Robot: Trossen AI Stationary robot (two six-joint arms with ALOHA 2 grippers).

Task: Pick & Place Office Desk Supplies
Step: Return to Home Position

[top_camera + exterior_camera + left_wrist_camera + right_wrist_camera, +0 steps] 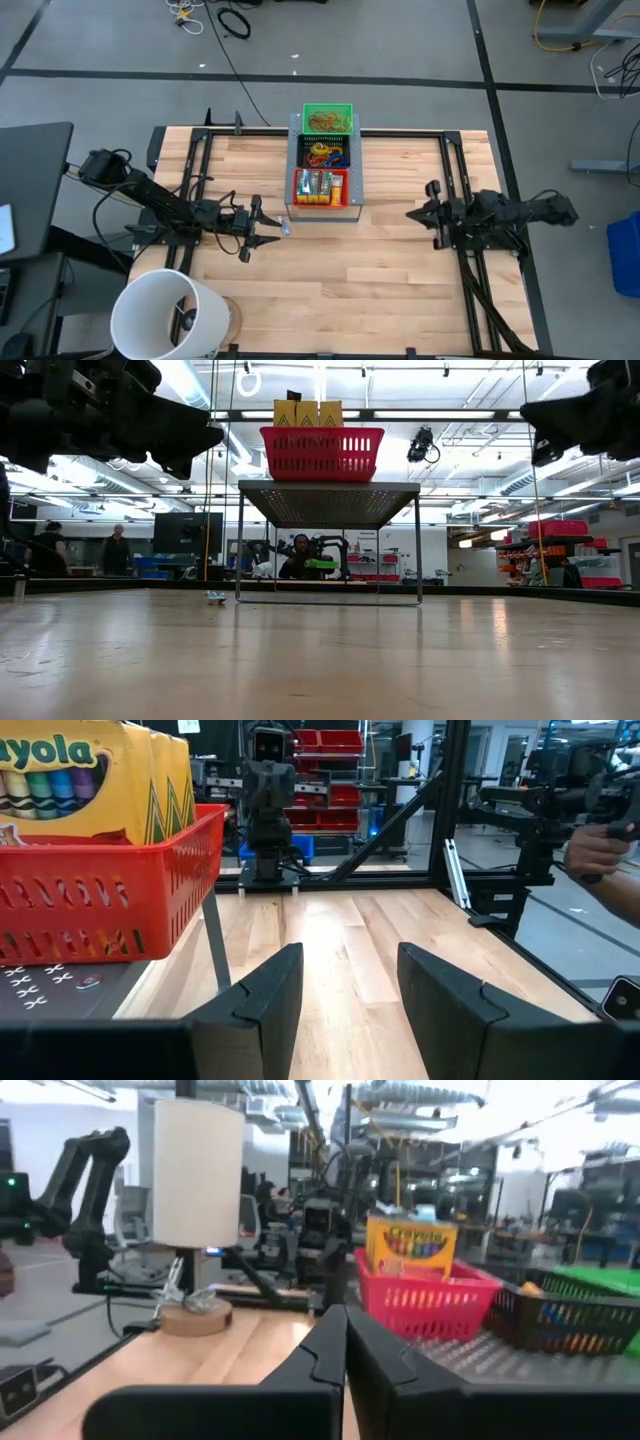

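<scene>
Over at the near left corner you have the white bucket (160, 315) standing upright with its mouth facing up toward the camera. Just beyond it, the left gripper (268, 226) hangs above the table, pointing right, and its fingers (262, 1005) stand apart with nothing between them. A small pale object (286, 226) lies on the wood just off its tips; you cannot tell what it is. At the middle of the far edge stands the grey perforated shelf (328, 500) with three baskets in a row on top. The red basket (296, 188) is nearest and holds the yellow and green-white packets (320, 190) upright. The black basket (303, 152) behind it holds blue and orange rubber bands (325, 155), and the green basket (328, 107) farthest back holds more loops. To the right, well apart from the shelf, the right gripper (418, 214) points left, its fingers pressed together and empty.
</scene>
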